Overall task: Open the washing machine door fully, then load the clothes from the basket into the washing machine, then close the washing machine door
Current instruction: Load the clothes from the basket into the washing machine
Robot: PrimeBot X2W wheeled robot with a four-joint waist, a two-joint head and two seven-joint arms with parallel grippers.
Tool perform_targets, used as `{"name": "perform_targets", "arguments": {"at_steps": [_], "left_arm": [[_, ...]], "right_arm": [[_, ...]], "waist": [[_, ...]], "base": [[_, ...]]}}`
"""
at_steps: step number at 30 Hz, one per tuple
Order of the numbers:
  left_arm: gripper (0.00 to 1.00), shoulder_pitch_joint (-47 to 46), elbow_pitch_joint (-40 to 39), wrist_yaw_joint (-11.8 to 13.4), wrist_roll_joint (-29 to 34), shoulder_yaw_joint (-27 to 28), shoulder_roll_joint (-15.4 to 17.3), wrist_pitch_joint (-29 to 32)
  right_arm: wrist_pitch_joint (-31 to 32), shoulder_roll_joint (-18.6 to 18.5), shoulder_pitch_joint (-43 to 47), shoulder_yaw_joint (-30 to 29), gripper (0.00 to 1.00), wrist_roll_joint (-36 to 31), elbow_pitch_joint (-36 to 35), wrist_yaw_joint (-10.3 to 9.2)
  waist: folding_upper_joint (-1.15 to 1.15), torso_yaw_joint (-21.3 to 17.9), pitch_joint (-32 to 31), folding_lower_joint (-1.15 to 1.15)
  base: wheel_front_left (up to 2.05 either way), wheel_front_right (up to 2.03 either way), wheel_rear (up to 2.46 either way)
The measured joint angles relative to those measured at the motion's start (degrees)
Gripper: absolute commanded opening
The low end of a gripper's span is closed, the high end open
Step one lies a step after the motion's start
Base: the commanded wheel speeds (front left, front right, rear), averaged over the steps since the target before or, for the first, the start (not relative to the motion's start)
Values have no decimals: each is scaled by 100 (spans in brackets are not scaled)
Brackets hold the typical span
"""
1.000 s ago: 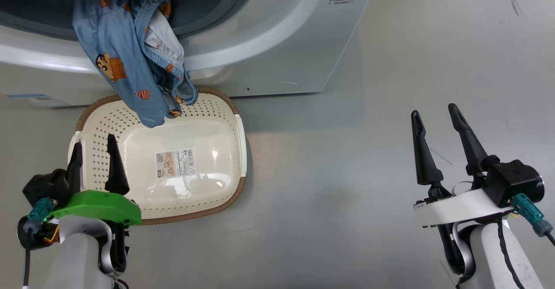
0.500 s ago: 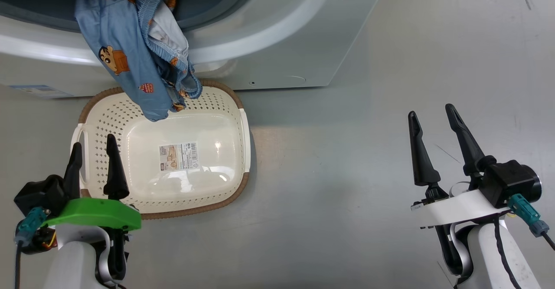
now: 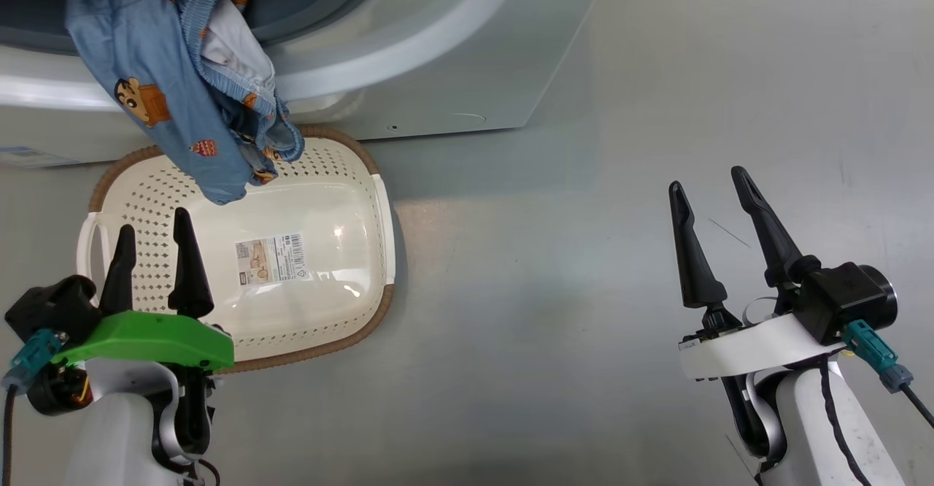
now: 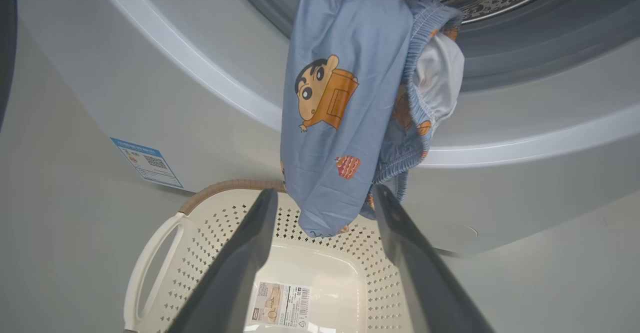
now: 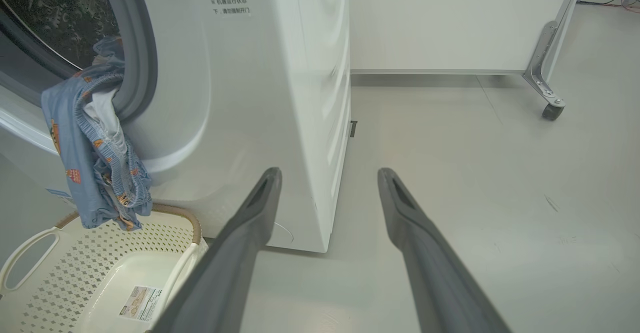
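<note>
Clothes (image 3: 149, 63), blue with cartoon figures, hang long-side down from the washing machine (image 3: 438, 55) over the basket (image 3: 384, 209) back edge; left gripper (image 3: 153, 221) and right gripper (image 3: 705, 178) fingers spread, empty

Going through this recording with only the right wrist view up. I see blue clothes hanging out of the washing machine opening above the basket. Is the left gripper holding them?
Observer: No. In the head view the left gripper is open and empty. It sits at the near left side of the basket, apart from the clothes.
Operator: My view cuts off part of the basket. Is anything lying in it?
Observer: No garments. The head view takes in the whole floor of the basket, and it is bare apart from a barcode label stuck near the middle.
</note>
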Motion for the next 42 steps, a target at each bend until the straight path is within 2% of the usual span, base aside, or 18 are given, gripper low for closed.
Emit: {"name": "perform_targets", "arguments": {"at_steps": [10,20,28,42], "left_arm": [[100,-510,26,-188,-227,-48,18,265],[100,-982,358,-198,-280,33,185,381],[100,-1287,581,-202,-389,43,191,483],[100,-1890,980,-292,-438,41,359,530]], "right_arm": [[0,0,-92,14,100,34,-60,1],[0,1,-211,36,100,34,-99,1],[0,2,-211,15,100,34,-119,1],[0,4,-207,-51,100,-32,-164,1]], "waist": [[0,-268,247,0],[0,-481,468,0],[0,-612,620,0],[0,-698,822,0]], "base": [[0,0,0],[0,0,0],[0,0,0],[0,0,0]]}}
